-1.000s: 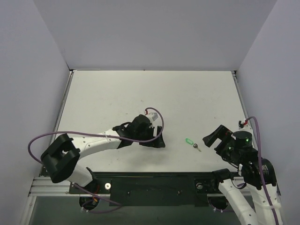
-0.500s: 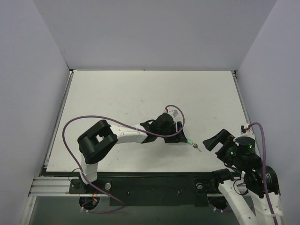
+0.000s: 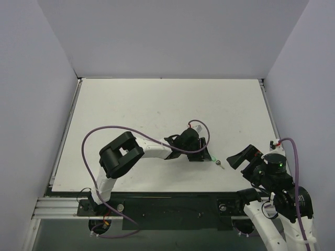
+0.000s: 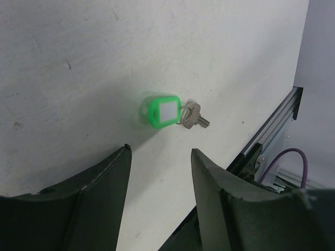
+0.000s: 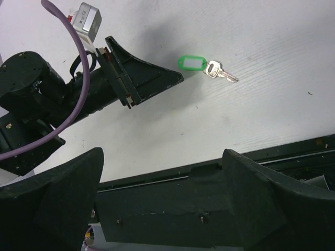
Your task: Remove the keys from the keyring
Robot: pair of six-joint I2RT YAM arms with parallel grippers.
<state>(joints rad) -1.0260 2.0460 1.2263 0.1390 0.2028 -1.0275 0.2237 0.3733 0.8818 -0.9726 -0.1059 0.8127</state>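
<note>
Left gripper [image 3: 205,156] moved right, up to green translucent plastic tag keyring [image 4: 163,111]; fingers narrowed, half open, nothing held. Tiny grey metal key [image 4: 194,117] attached, lying on white table [image 3: 157,104] near front edge. Right gripper [image 3: 242,157] wide open, empty. Tag to be pinched squarely, key left exposed.

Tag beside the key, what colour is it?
The tag is bright green with a white middle panel; the left wrist view shows it best.
</note>
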